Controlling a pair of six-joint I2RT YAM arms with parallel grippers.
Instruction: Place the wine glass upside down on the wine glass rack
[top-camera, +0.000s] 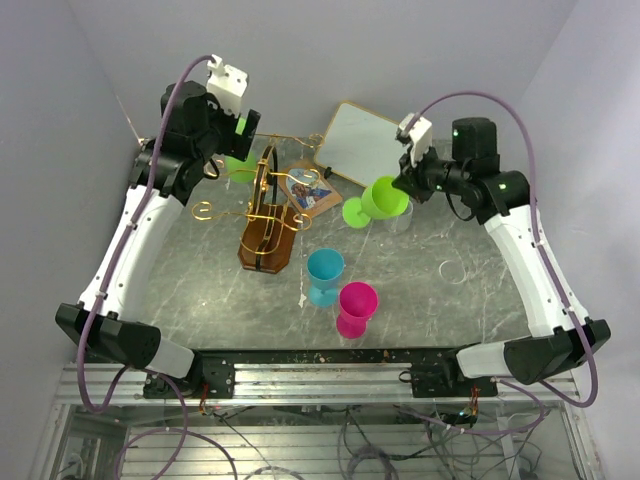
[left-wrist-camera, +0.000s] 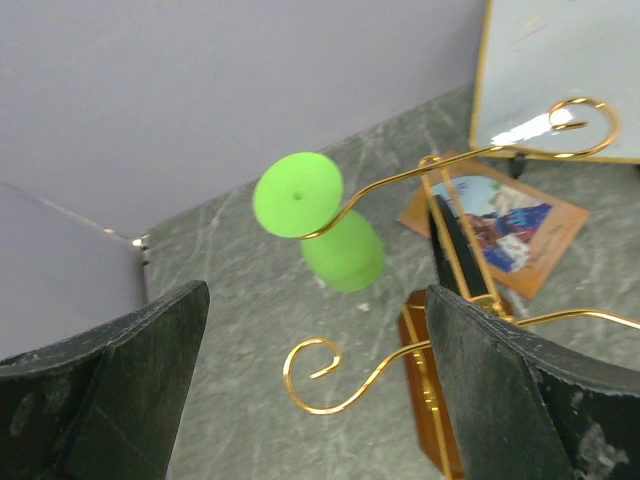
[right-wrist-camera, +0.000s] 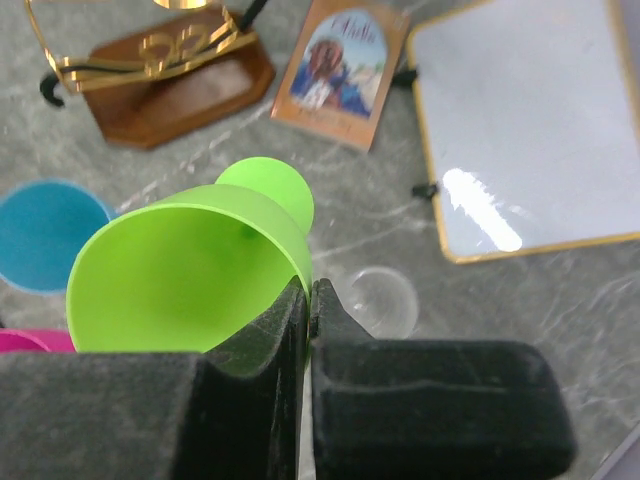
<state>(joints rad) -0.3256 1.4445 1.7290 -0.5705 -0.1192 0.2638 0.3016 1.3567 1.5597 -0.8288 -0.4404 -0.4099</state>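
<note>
Right gripper: pinching lime wine glass rim, 3 o'clock of wine glass rack.
Left gripper: spread wide.

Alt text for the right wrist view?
The right pincer grips the rim of a green wine glass, held on its side above the table. Beyond it are the base of the wine glass rack, a picture card, a white board and a blue glass.

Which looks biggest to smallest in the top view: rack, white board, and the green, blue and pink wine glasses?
1. wine glass rack
2. white board
3. green wine glass, blue wine glass, pink wine glass: much alike; green is lifted nearer the camera, so unranked.
</note>
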